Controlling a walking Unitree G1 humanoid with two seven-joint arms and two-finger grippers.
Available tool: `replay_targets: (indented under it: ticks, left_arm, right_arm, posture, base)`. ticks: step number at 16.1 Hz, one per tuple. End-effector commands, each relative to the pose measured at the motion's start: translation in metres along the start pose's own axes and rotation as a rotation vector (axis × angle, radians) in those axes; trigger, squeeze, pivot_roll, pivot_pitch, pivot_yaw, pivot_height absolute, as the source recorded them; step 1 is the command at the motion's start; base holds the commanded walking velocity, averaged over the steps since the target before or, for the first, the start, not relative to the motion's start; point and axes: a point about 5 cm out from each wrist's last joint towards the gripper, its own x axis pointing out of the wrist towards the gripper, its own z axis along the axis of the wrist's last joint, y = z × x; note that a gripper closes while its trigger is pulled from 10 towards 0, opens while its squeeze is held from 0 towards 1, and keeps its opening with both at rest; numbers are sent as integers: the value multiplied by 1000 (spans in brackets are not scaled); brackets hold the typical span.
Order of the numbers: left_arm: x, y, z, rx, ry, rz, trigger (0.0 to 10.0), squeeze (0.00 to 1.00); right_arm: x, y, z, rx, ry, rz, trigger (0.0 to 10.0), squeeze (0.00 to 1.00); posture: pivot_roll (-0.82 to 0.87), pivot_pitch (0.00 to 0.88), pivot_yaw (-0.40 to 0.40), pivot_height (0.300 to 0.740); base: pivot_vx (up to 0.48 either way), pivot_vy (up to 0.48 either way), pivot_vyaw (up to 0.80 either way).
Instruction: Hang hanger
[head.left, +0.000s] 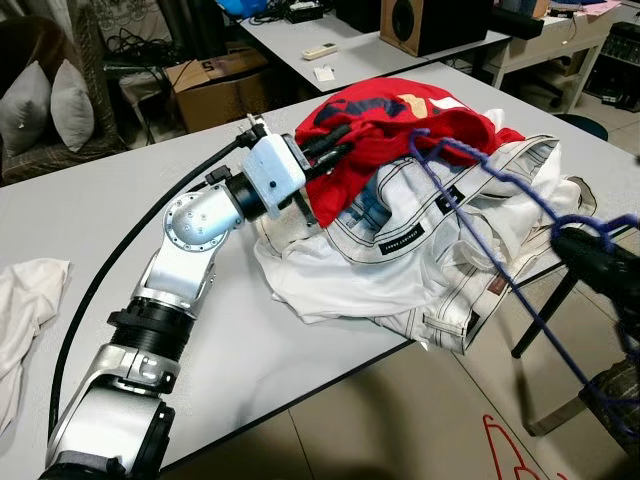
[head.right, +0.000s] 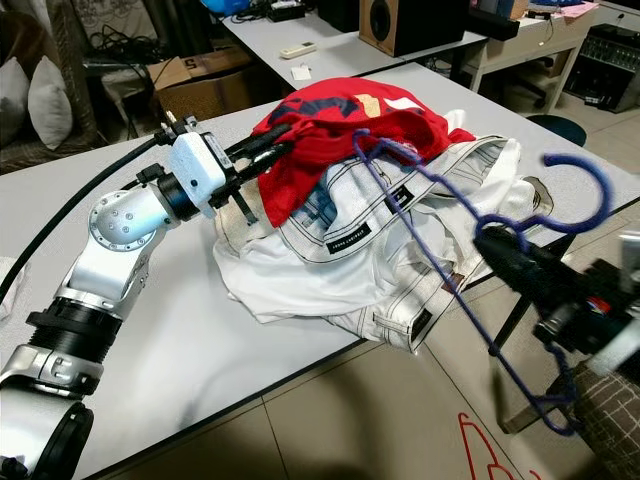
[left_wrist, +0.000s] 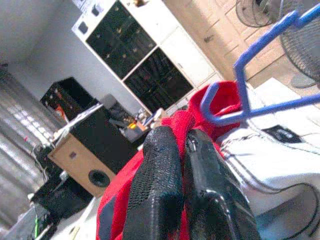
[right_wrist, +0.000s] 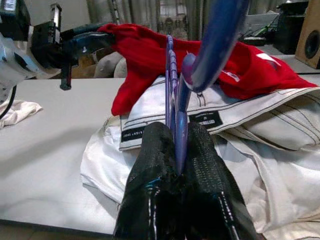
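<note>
left gripper jaws clamped on red shirt atop white clothes near worktop edge; right gripper clamped on blue hanger, probably to thread it inside.

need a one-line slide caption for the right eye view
Left pincer pinches the red shirt atop the white clothes on the grey table while the right pincer holds the purple hanger.

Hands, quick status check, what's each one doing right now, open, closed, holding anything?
Left hand: closed, pinching the red shirt on the clothes pile.
Right hand: closed on the purple hanger, near its hook.
</note>
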Motion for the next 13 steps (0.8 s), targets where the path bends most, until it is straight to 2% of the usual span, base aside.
replay_targets:
  ticks: [1, 4, 6, 10, 13]
  left_arm:
    - [-1, -4, 4, 2, -12, -28, 0, 0]
    - [-1, -12, 9, 27, -28, -71, 0, 0]
    - [-1, -15, 11, 77, -26, -101, 0, 0]
    - [7, 0, 19, 88, -54, 26, 0, 0]
    - [10, -6, 25, 76, -87, -17, 0, 0]
  right_arm:
    - [3, -1, 3, -19, -11, 7, 10000, 0]
    - [6, -4, 1, -10, -19, 5, 10000, 0]
    - [7, -6, -1, 1, -22, 1, 10000, 0]
    - [8, -5, -8, 32, -4, 21, 10000, 0]
    - [10, -4, -7, 33, -9, 37, 10000, 0]
  posture:
    - [-136, 21, 112, 740]
    - [-131, 24, 108, 740]
    - [-132, 25, 107, 740]
    - [-131, 26, 103, 740]
    - [-134, 29, 105, 740]
  base:
    - [0, 0, 0]
    - [0, 0, 0]
    - [0, 0, 0]
    - [0, 0, 0]
    - [0, 0, 0]
